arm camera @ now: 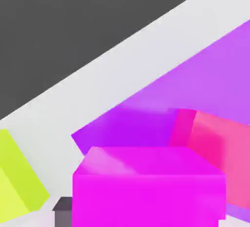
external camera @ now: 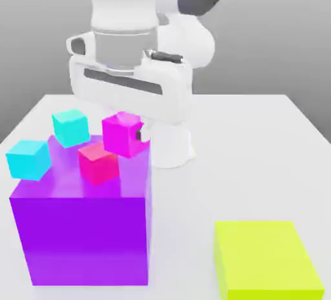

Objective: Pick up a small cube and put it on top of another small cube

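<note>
One small magenta cube (external camera: 121, 134) hangs clamped in the pincer (external camera: 134, 138) in the exterior view, just above and beside the crimson cube (external camera: 98, 163) on the purple block (external camera: 84, 237). From the hand camera, the crimson cube (arm camera: 219, 157) lies close beside the held magenta cube (arm camera: 149, 189), slightly lower.

Small cube (external camera: 121, 132) bright magenta; crimson-pink cube (external camera: 98, 163) redder. Two small cubes (external camera: 70, 127) (external camera: 28, 159) cyan. Big block (external camera: 84, 234) purple; other block (external camera: 265, 260) yellow-green. Desk (external camera: 258, 150) white. Arm (external camera: 136, 27) white, grey accents.
</note>
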Controlling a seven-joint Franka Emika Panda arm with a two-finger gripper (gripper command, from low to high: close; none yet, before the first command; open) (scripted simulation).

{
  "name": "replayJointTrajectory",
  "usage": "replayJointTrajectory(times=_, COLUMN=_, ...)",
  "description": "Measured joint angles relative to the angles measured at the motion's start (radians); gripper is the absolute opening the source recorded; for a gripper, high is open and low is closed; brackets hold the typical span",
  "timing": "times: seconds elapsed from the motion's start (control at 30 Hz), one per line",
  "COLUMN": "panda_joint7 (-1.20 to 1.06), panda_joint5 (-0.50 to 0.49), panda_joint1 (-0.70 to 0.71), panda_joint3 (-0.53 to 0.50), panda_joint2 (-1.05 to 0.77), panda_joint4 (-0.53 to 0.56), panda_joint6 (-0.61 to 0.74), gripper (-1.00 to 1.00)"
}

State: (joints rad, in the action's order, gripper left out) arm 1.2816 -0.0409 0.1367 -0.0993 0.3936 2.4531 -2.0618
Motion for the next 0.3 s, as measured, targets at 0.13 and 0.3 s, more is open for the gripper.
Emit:
replayJointTrajectory(times=0.13, panda_joint7=0.004, panda_joint5=-0.001, panda_joint1=0.018, panda_joint3=-0.015, panda_joint2=-0.041, panda_joint4=0.073, panda_joint6=-0.114, gripper=1.00)
replayJointTrajectory(times=0.3, panda_joint7=0.003, panda_joint5=-0.001, panda_joint1=0.018, panda_joint3=-0.015, panda_joint2=-0.041, panda_joint4=0.073, panda_joint6=-0.114, gripper=1.00)
